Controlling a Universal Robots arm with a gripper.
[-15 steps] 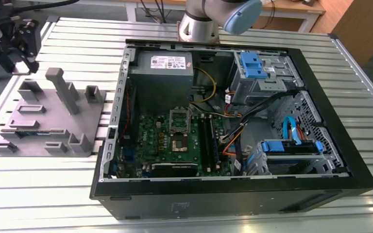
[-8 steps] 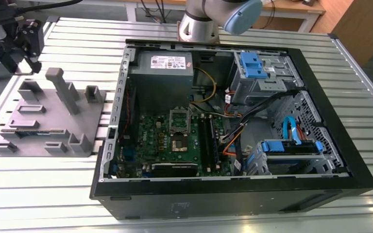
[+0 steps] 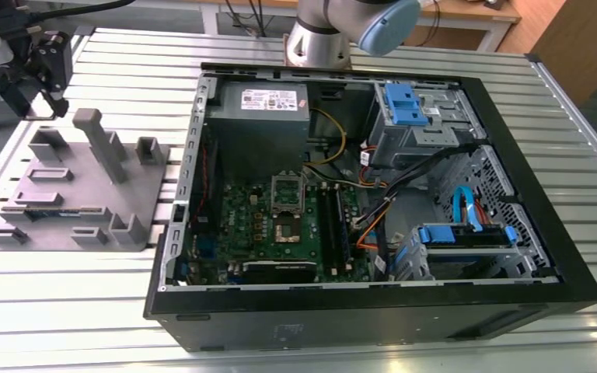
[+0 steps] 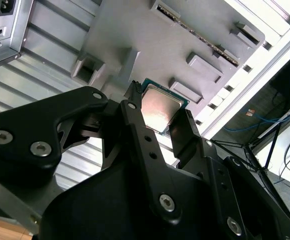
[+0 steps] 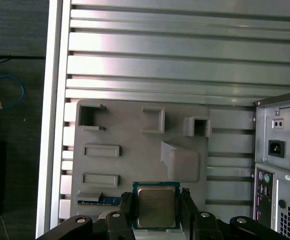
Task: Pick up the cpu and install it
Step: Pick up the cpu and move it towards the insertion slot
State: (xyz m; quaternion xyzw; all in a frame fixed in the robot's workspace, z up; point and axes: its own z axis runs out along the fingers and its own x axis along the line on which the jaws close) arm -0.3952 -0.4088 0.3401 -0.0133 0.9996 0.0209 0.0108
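Black tool [image 4: 159,106] aloft, cpu [image 4: 161,101] in grip

Ribbed aluminium table [image 3: 60,326], pale wooden bench [image 3: 475,9] behind, dark grey floor [image 5: 15,150] beside it

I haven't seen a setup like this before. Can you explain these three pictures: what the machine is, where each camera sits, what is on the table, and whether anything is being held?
The machine is a single robot arm. Its tool is a black two-fingered clamp. The exterior view comes from a camera off the arm, looking down on a slatted metal table. On the table lies an open computer case with a green motherboard inside. Toward the exterior view's left is a grey plastic block with posts and pockets. Both wrist views come from cameras riding on the arm, looking past the tool's fingers. Between them sits the cpu, a small square chip with a silvery top. The fingers press on two opposite edges, so it appears gripped, with the grey block behind it.
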